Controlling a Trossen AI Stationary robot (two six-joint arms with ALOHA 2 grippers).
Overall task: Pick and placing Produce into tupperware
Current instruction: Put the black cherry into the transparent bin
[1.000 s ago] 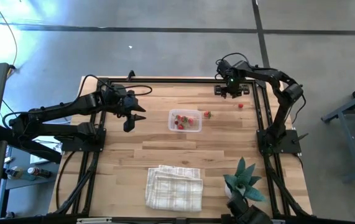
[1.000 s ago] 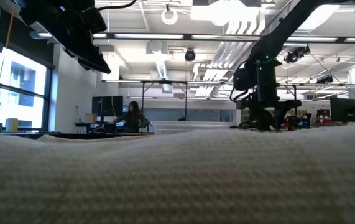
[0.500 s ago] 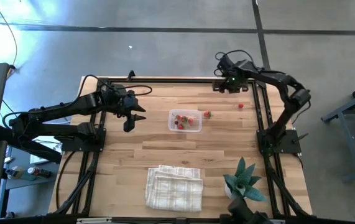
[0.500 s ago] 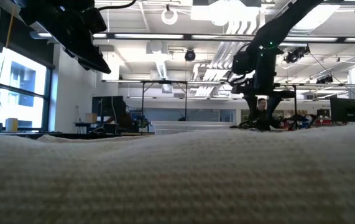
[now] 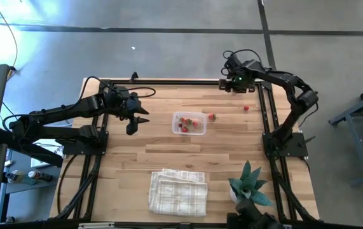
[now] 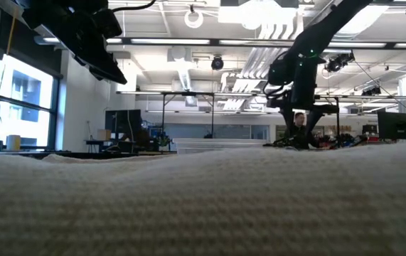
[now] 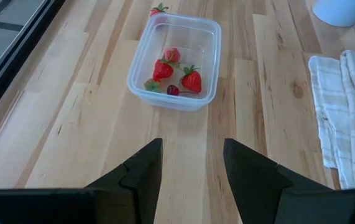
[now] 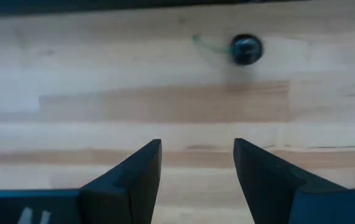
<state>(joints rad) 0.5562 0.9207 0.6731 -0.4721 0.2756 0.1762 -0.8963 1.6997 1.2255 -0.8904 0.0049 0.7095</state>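
Right wrist view alone shows a dark berry (image 8: 246, 49) beyond its open tool (image 8: 197, 163).

The right gripper (image 8: 197, 163), fingers (image 8: 133, 171) spread and empty, hangs above the wooden table (image 8: 102, 112) near a small dark round piece (image 8: 246, 49) with a green stem

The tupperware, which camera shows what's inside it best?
The left wrist view: the tupperware lies close ahead, with red strawberries and one dark piece visible inside. The high view shows the tupperware small, its contents mere red specks. In the low view the cloth blocks it; the right wrist view shows only the table and a dark berry.
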